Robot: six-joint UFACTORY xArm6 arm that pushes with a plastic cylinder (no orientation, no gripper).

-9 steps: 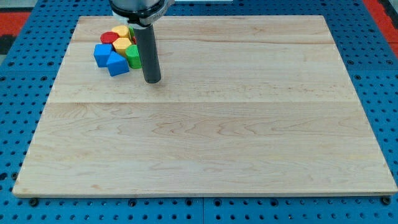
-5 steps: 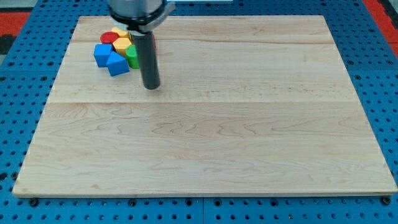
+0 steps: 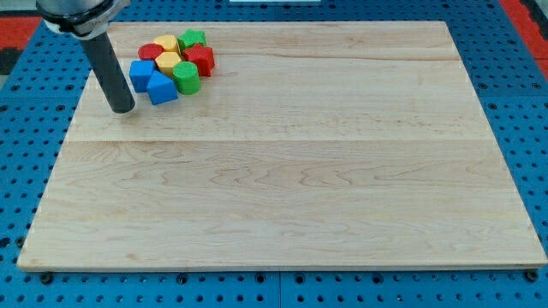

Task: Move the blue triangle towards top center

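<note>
My tip crosses to the far side of the cluster, ready to push the blue triangle.

My tip (image 3: 122, 109) now rests on the wooden board (image 3: 282, 171) just to the view's left of the blue triangle (image 3: 161, 87), slightly lower and not touching it; this arm carries no claw, only a bare rod, so nothing is held. A moment ago the tip stood to the view's right of the triangle, below the green cylinder (image 3: 186, 77); it has swung around the cluster, and the blocks have not shifted. The triangle sits at the cluster's lower edge, against the blue cube (image 3: 141, 74), with the yellow block (image 3: 168, 61) just above. From here a rightward push looks possible, though the neighbouring blocks may get dragged along.
</note>
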